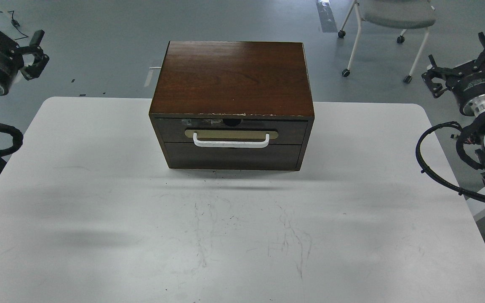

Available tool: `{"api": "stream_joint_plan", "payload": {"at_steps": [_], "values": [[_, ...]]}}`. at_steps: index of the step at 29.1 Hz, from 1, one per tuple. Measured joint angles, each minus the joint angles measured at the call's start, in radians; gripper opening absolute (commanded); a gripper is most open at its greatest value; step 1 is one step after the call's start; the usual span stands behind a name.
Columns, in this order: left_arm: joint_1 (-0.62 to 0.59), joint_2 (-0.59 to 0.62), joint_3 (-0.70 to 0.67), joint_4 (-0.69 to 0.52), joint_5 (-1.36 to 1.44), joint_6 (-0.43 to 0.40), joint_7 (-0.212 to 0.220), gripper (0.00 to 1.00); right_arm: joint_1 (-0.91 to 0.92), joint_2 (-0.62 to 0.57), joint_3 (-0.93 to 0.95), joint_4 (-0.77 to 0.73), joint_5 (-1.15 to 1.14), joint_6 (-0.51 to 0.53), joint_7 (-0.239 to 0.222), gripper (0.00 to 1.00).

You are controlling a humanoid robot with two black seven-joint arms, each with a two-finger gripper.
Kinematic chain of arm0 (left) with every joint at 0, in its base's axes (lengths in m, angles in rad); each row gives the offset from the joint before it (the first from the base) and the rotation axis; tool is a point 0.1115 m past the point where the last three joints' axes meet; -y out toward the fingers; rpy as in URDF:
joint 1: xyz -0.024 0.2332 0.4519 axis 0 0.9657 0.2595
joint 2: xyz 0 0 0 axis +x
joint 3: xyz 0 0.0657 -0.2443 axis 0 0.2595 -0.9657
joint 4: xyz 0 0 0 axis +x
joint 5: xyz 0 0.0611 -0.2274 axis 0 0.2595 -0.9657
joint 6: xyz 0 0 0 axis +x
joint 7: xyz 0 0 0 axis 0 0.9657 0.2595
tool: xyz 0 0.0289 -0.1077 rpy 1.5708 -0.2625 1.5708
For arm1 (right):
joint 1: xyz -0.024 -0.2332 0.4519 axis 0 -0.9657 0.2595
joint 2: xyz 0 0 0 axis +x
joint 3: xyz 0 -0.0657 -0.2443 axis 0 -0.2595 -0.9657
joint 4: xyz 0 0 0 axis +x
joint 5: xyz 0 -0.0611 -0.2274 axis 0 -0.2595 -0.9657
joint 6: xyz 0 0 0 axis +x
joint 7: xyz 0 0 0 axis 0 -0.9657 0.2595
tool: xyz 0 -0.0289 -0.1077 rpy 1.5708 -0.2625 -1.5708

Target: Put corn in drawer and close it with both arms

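Observation:
The dark brown drawer (pixel 286 131) sits shut in the top front of the wooden cabinet (pixel 234 75), its white bar handle (pixel 230 144) on a tan plate. The corn is out of view. My left gripper (pixel 10 26) is raised at the far left edge, well away from the cabinet, with its fingers spread and nothing between them. My right gripper (pixel 462 57) is raised at the far right edge, beyond the table, also spread and empty.
The cabinet stands at the back middle of the white table (pixel 99 210), which has scuff marks in front. A plain dark panel (pixel 232 156) lies below the drawer. A wheeled chair (pixel 394 17) stands on the floor at the back right.

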Motion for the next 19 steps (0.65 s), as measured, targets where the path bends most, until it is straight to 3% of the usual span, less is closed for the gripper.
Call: {"api": "stream_joint_plan", "payload": {"at_steps": [10, 19], "values": [[0.015, -0.064, -0.005, 0.062, -0.059, 0.0, 0.019, 0.98, -0.051, 0.104, 0.039, -0.007, 0.09, 0.0, 0.007, 1.0], [0.042, -0.081, -0.005, 0.062, -0.062, 0.0, 0.019, 0.98, -0.051, 0.111, 0.026, -0.008, 0.09, 0.0, 0.008, 1.0]]}}
